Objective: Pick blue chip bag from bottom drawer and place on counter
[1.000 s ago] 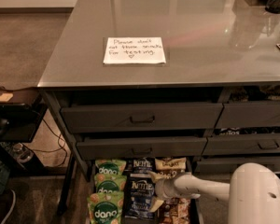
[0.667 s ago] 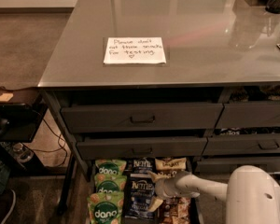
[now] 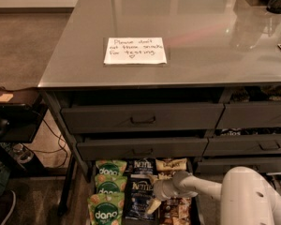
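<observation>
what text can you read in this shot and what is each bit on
"Please don't eat these snacks for testing": white note on the counter.
"dang": green bags.
"Kettle": blue chip bag, with the tool at its right edge.
Tan bag lettering: too blurred to read.

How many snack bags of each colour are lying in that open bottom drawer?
Green "dang" bags: 3
Glossy dark navy-blue "Kettle" bags: 2
Tan-and-brown bags: 2
Total: 7
The robot's pale gripper hangs over the dark grey metal bottom drawer, at the lower navy bag.
</observation>
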Robot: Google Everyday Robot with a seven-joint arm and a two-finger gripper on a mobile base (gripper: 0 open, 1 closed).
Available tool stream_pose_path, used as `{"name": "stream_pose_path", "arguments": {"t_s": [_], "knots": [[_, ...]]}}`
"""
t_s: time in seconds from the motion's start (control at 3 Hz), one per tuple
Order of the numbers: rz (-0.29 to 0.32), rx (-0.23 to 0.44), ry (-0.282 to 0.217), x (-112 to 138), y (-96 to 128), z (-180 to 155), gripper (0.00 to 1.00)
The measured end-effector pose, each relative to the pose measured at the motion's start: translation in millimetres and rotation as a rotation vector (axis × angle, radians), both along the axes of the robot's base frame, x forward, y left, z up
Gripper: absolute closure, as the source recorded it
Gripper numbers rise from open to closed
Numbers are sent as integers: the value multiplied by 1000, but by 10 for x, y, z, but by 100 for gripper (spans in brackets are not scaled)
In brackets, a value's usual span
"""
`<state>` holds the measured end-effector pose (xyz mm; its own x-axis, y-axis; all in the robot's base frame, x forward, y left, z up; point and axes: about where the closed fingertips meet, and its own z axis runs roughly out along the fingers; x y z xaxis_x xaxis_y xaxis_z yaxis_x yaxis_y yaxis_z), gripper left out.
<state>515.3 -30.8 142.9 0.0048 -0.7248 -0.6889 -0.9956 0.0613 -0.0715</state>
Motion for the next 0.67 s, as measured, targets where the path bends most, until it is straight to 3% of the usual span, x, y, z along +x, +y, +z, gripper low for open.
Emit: {"name": "stream_pose_path", "arguments": {"t_s": [0.33, 0.67], "knots": [[19, 9, 26, -56, 113, -61, 0], [42, 7, 20, -76, 161, -121, 2]]}}
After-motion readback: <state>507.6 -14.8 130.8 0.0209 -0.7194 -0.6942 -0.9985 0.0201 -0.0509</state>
